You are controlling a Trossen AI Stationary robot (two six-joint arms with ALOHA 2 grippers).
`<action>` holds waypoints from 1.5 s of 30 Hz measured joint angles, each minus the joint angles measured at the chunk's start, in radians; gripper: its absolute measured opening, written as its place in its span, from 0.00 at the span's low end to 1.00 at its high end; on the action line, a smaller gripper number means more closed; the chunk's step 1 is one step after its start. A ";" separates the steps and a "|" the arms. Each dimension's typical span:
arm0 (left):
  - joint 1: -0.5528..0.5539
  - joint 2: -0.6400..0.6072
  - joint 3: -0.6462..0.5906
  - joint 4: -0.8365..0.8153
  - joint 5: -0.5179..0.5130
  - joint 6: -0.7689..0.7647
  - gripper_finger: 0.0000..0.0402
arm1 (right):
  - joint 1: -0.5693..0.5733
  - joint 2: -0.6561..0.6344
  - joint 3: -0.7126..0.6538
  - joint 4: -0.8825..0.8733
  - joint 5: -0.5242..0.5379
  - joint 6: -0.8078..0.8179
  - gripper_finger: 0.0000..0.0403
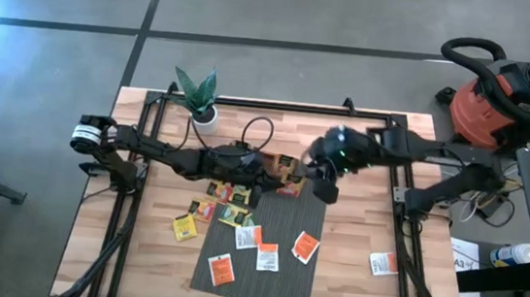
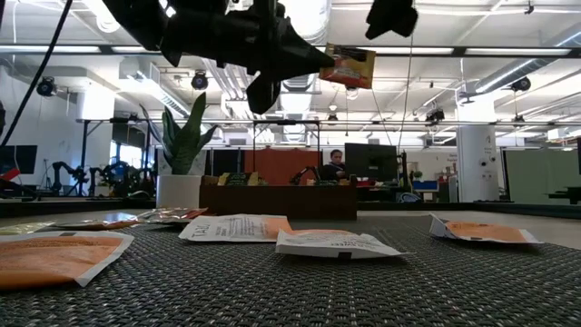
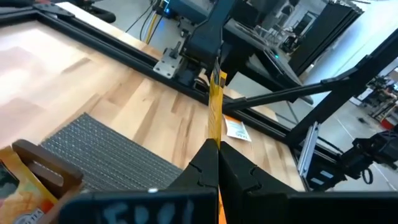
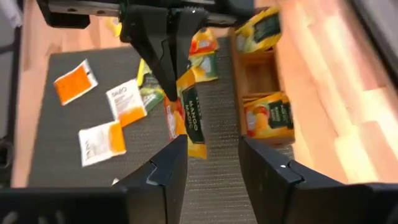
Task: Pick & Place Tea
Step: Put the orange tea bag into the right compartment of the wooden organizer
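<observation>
My left gripper (image 3: 217,163) is shut on a yellow-and-orange tea sachet (image 4: 189,121), held in the air over the far end of the grey mat (image 1: 282,272). My right gripper (image 4: 211,163) hangs open just to the right of it and higher, pointing down at the sachet, with nothing between its fingers. Several more tea sachets lie flat on the mat (image 1: 267,258) and on the wood left of it (image 1: 183,226). A brown wooden tray (image 4: 260,84) with yellow sachets standing in it sits at the mat's far edge. My left gripper pinches the sachet between its two fingers at one end (image 3: 214,134). The fingers come nearly level from the table's left. The sachet sticks out past the fingertips toward the right, lifted clear above the mat (image 2: 348,65).
One orange-and-white sachet (image 1: 383,264) lies alone on the wood at the right. A potted plant (image 1: 201,99) stands at the far left of the table. A black frame (image 1: 279,104) runs along the table's edges. A red shop vacuum (image 1: 504,94) stands off the table.
</observation>
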 joint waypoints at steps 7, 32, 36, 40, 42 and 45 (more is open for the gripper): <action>0.000 0.000 0.000 -0.001 0.000 0.051 0.00 | -0.085 0.158 0.154 -0.097 -0.181 -0.113 0.33; 0.001 -0.001 0.000 0.016 -0.008 0.209 0.00 | -0.088 0.386 0.393 -0.347 -0.238 -0.270 0.14; 0.002 -0.001 0.000 0.018 -0.022 0.215 0.00 | -0.088 0.386 0.385 -0.350 -0.237 -0.270 0.09; 0.001 -0.002 0.000 0.014 -0.073 0.217 0.00 | -0.088 0.386 0.385 -0.350 -0.228 -0.285 0.05; 0.001 -0.002 0.000 0.007 -0.109 0.215 0.01 | -0.088 0.386 0.385 -0.346 -0.215 -0.297 0.03; 0.001 -0.002 0.000 -0.008 -0.136 0.206 0.07 | -0.088 0.386 0.385 -0.344 -0.178 -0.310 0.02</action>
